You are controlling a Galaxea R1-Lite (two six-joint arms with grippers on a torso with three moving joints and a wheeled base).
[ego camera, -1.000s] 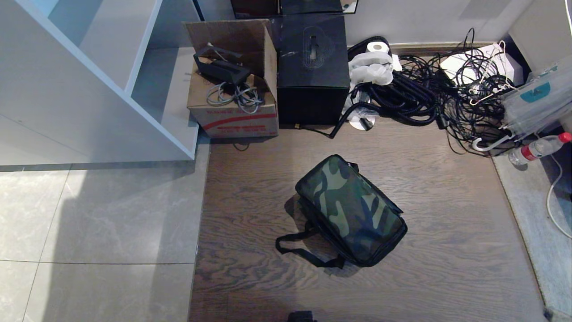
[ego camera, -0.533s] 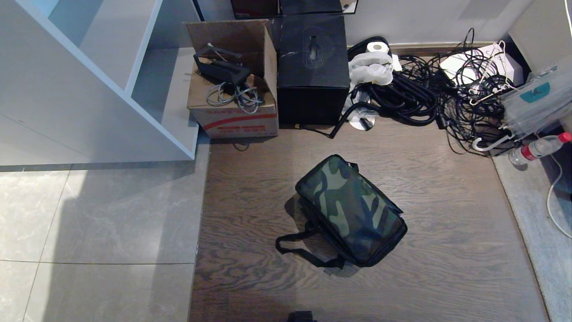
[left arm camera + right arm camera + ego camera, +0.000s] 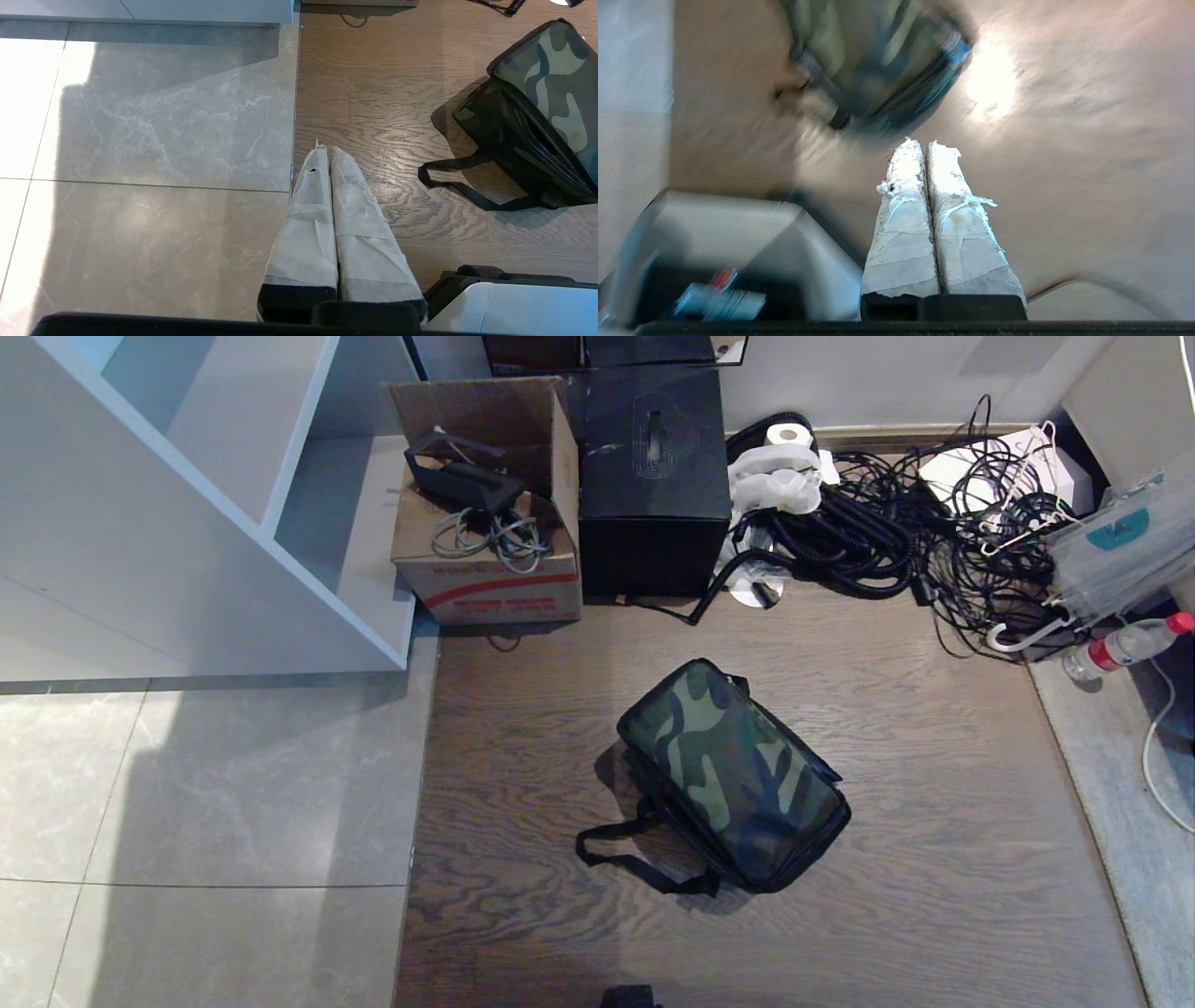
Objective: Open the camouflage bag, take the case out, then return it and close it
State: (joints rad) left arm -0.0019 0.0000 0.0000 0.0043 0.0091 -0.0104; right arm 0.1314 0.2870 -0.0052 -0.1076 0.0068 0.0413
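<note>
Camouflage bag (image 3: 733, 775), a soft rectangular zip bag in green, brown, black and tan fabric, lies on the dark wood-grain floor (image 3: 934, 803), near the middle of the head view and set at an angle. Its lid appears closed. One black strap (image 3: 635, 859) trails onto the floor on the bag's near left side.

Left end effector (image 3: 327, 151): its two tape-wrapped fingers (image 3: 308, 224) are pressed together with nothing between them. It hangs over the seam between the grey floor tiles (image 3: 154, 140) and the wood floor, well apart from the bag.

Right end effector (image 3: 924, 144): its taped fingers (image 3: 962, 233) are likewise pressed together and empty. It sits above the wood floor, near one end of the bag but not touching it.

Behind the bag, against the wall, stand an open brown cardboard carton (image 3: 490, 569) holding grey cables, a black box (image 3: 653, 485) beside it, and a tangle of black cables (image 3: 896, 532). A white shelving unit (image 3: 187, 504) occupies the left.
</note>
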